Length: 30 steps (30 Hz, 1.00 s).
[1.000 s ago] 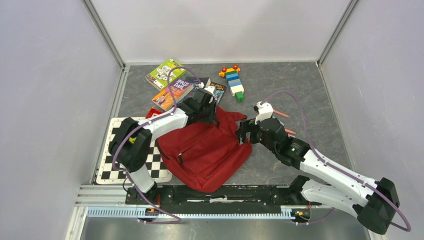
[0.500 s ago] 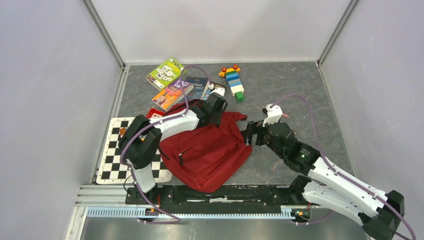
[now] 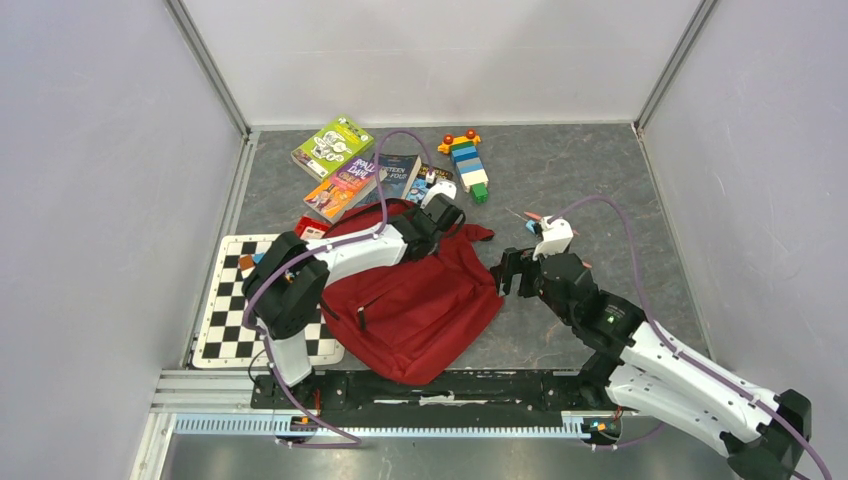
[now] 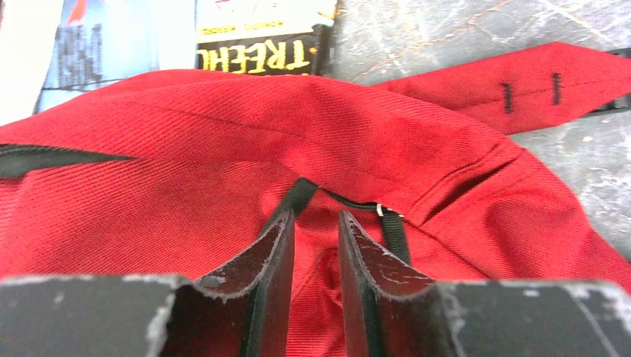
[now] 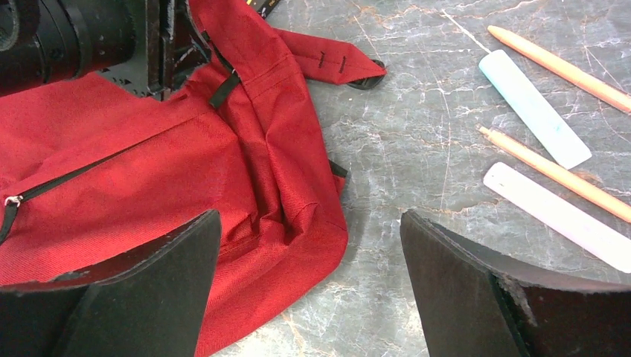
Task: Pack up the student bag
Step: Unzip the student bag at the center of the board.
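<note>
The student bag (image 3: pixel 420 300) lies flat at centre frame on the grey surface (image 3: pixel 600 180), the left hand (image 4: pixel 316 219) nearly closed at its top edge beside a black strap (image 4: pixel 298 199); whether it has cloth cannot be told. A shallow pinch could slip free, with the right hand (image 5: pixel 309 218) gaping empty at the bag's right.

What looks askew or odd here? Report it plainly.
The student bag lies flat and rumpled, one strap flung out across the table. The books beyond it sit fanned in an uneven, overlapping pile. Nothing looks spilled or broken.
</note>
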Each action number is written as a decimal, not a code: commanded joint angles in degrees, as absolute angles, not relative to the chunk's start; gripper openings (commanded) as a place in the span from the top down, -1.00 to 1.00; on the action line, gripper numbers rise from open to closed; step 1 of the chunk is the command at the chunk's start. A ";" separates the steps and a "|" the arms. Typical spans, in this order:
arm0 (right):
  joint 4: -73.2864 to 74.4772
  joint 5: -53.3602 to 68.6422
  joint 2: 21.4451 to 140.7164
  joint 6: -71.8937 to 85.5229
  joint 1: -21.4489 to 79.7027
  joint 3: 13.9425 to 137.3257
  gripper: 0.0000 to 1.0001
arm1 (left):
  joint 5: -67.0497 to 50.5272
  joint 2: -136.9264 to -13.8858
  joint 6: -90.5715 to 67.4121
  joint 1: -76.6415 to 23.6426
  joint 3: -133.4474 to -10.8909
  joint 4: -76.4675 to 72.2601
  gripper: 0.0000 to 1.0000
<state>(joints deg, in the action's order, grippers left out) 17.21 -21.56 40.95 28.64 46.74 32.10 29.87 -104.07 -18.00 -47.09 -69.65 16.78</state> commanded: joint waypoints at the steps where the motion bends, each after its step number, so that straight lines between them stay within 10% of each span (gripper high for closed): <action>1: 16.07 -21.21 41.87 28.24 46.67 33.43 -0.89 | 37.26 -100.90 -15.87 -47.10 -68.99 17.62 0.30; 21: 14.35 -19.61 45.80 28.82 46.67 34.60 -0.89 | 28.93 -103.38 -11.58 -46.48 -68.33 16.47 0.43; 30: 12.78 -17.82 47.78 27.83 46.64 35.00 -0.89 | 32.43 -101.98 -10.47 -46.41 -67.03 17.63 0.96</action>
